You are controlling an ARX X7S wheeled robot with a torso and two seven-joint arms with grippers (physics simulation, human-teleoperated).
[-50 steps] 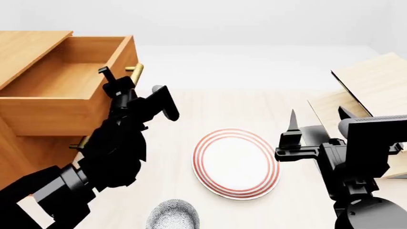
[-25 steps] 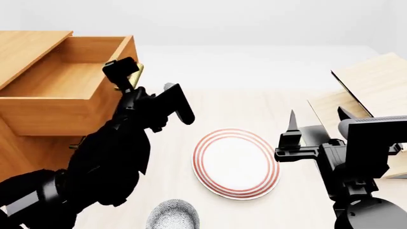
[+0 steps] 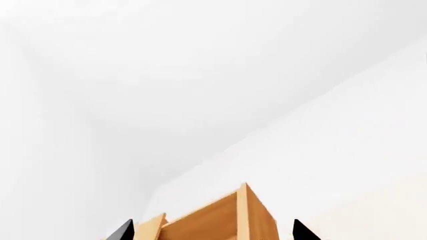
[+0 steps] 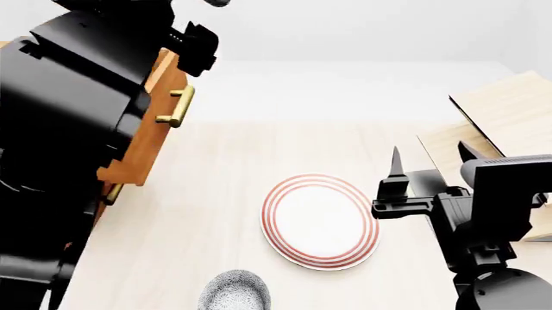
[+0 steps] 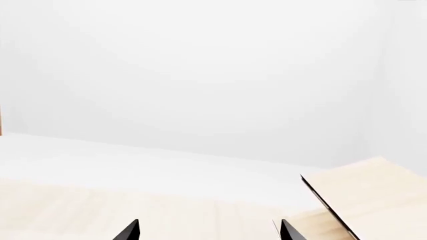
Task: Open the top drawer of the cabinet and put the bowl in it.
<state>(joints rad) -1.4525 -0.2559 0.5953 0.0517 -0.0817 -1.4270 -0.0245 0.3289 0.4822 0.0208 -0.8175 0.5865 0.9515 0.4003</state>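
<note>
The speckled bowl (image 4: 234, 292) stands on the table at the near edge of the head view, cut off by the frame. The top drawer (image 4: 160, 126) is pulled out, its brass handle (image 4: 177, 106) facing the table. My raised left arm (image 4: 69, 110) hides its inside and most of the cabinet. In the left wrist view my left gripper (image 3: 212, 232) is open, with the drawer's wooden wall (image 3: 248, 217) beyond its tips. My right gripper (image 4: 430, 159) hovers open and empty to the right of the plate, well away from the bowl.
A flat white plate with red rings (image 4: 321, 221) lies mid-table, just beyond the bowl. A pale wooden tilted rack (image 4: 505, 119) stands at the right, close behind my right gripper. A lower drawer's handle (image 4: 112, 192) pokes out under the open drawer.
My left arm has swung up and back from the drawer's handle, now filling the left of the head view and covering the drawer's inside. The right arm, plate and bowl have not moved.
</note>
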